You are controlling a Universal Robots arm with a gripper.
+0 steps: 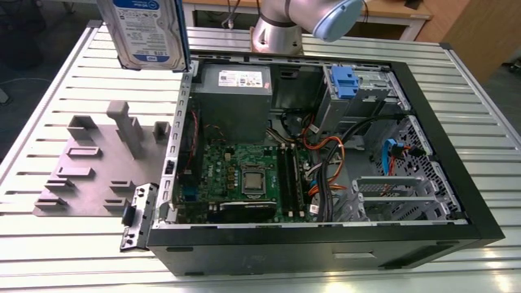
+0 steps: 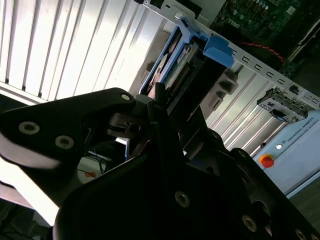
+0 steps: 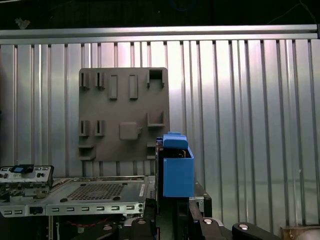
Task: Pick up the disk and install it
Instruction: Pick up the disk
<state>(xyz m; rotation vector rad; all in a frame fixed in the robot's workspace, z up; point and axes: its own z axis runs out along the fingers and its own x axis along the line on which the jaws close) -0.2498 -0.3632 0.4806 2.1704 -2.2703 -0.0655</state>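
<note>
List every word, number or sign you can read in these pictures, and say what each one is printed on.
On the disk: a white-and-blue label with print, too blurred to quote.
On the power supply: a white sticker, print too small to read.
On the motherboard: "DELL", other markings too small to read.
On the panel with the red button: "UNIVERSAL ROBOTS".

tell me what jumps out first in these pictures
The disk hangs in the air at the exterior view's upper left, clamped in the gripper. The open computer case lies on its side in the middle, its green motherboard bared. At the exterior view's left a grey plate with upright blocks lies on the table.
</note>
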